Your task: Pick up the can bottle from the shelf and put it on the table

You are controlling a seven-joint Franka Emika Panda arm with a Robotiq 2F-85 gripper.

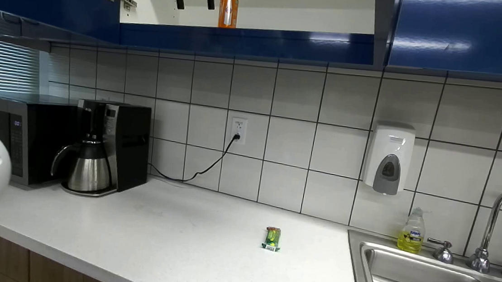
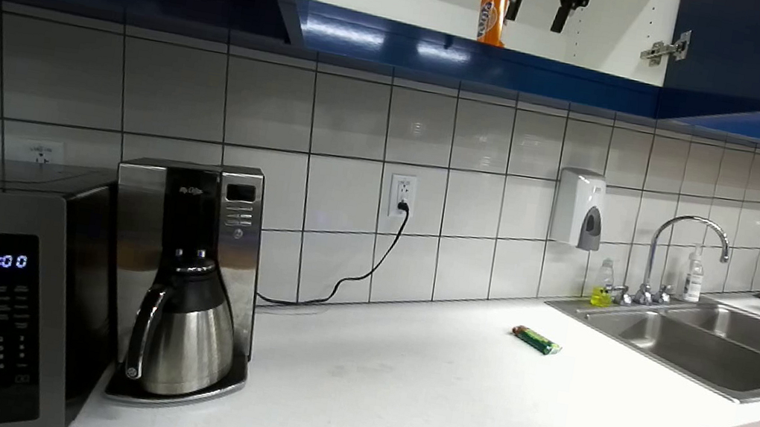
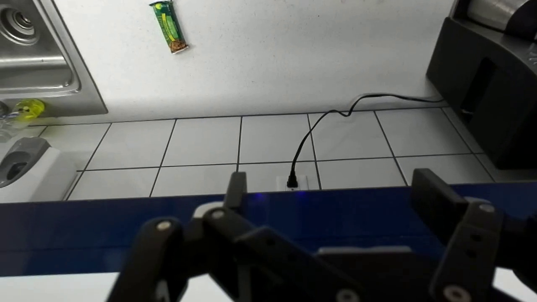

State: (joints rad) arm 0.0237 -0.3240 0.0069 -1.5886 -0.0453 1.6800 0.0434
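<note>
Orange can (image 1: pixel 228 11) upright on shelf (image 1: pixel 298 18), upper middle of frame in an exterior view. Gripper (image 1: pixel 195 7) just left of it there, jaws wide apart, holding nothing. Below: white table (image 1: pixel 170 229), green wrapped bar (image 1: pixel 272 238) on it, lower middle. Steel sink (image 1: pixel 421 274), lower right.

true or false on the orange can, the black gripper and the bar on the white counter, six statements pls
1. A slim orange cylindrical can stands upright on the pale cabinet shelf. True.
2. The black two-fingered gripper is open. True.
3. The gripper holds the can. False: its jaws stand apart, nothing between them.
4. A small green-wrapped bar lies on the smooth white countertop. True.
5. The bar touches the boxy black coffee maker. False: it lies well away, nearer the stainless steel sink.
6. The gripper rests on the countertop. False: it hangs high, near the shelf.
</note>
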